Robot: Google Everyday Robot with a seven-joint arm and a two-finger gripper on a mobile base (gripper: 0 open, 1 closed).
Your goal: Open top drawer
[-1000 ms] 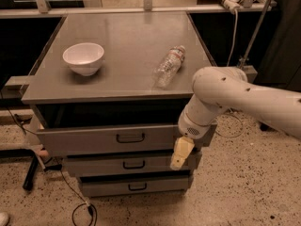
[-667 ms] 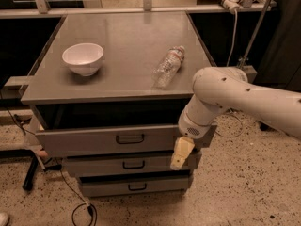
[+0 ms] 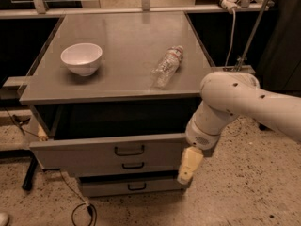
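The top drawer (image 3: 94,153) is the widest grey drawer, just under the cabinet top. It stands pulled out, and a dark gap shows between its front and the cabinet body. Its small black loop handle (image 3: 129,150) is at the middle of the front. My gripper (image 3: 189,166), pale yellow at the end of the white arm (image 3: 235,102), hangs down at the right end of the drawer front, well right of the handle. Whether it touches the front is unclear. The drawer's inside is in shadow.
Two narrower grey drawers sit below, the middle one (image 3: 132,165) and the lowest (image 3: 136,186). On the cabinet top (image 3: 127,36) are a white bowl (image 3: 81,58) at the left and a clear plastic bottle (image 3: 167,66) lying on its side. A cable (image 3: 82,211) lies on the speckled floor.
The top drawer's front has come further out toward the camera, widening the dark gap behind it. My gripper has moved the same way, toward the camera, at the drawer's right end.
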